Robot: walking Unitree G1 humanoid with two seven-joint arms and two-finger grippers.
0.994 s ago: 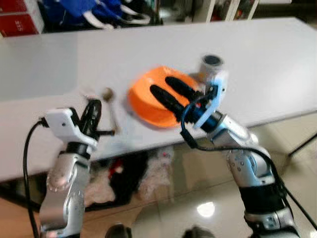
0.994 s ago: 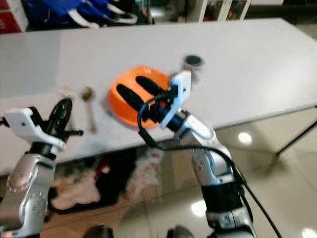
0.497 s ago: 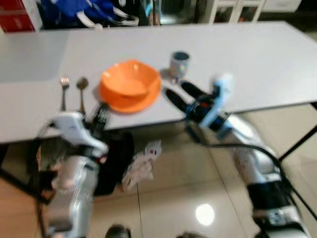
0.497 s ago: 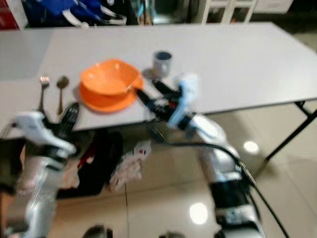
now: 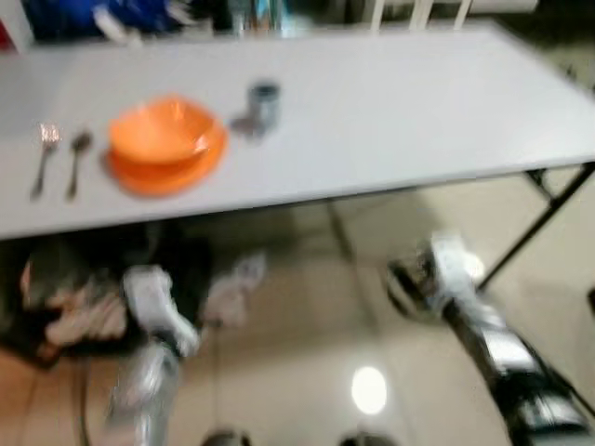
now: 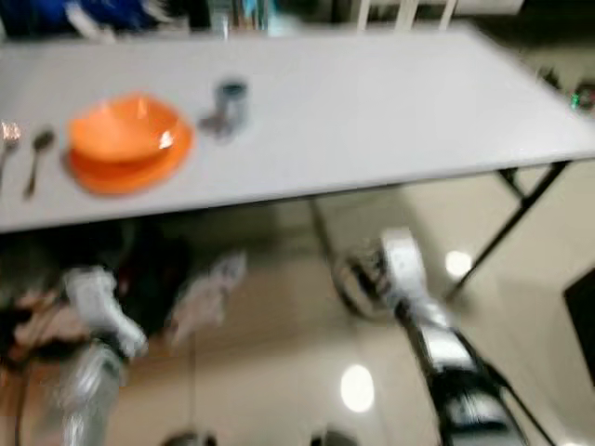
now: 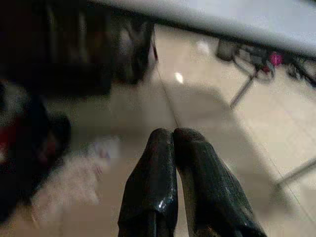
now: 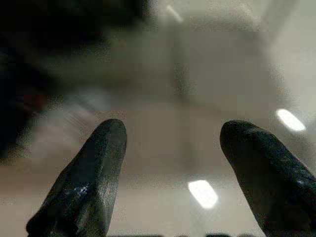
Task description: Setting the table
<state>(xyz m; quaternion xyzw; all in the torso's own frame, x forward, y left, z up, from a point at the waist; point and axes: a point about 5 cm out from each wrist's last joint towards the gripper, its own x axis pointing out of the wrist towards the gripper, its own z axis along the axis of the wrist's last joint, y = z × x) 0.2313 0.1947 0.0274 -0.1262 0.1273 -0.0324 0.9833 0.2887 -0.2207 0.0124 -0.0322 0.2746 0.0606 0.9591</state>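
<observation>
Glossy tiled floor fills the near ground, and your long white bench runs across the far side, blurred by camera motion. On its left part sits the place setting: an orange bowl resting on an orange plate, a fork and a spoon lying side by side just left of them with their handles pointing toward the near edge, and a small grey cup just right of the bowl. Dark bags and cloth lie under the bench at left.

Both your arms hang low, below bench height and well apart from the setting. Your left pincer has its fingers pressed together, holding nothing, aimed at the floor. Your right pincer stands wide, also empty.

Everything on the bench lies far and up from both pincers; the left arm is the nearer one to the cutlery and bowl. Judging by the layout, the setting looks largely complete.
</observation>
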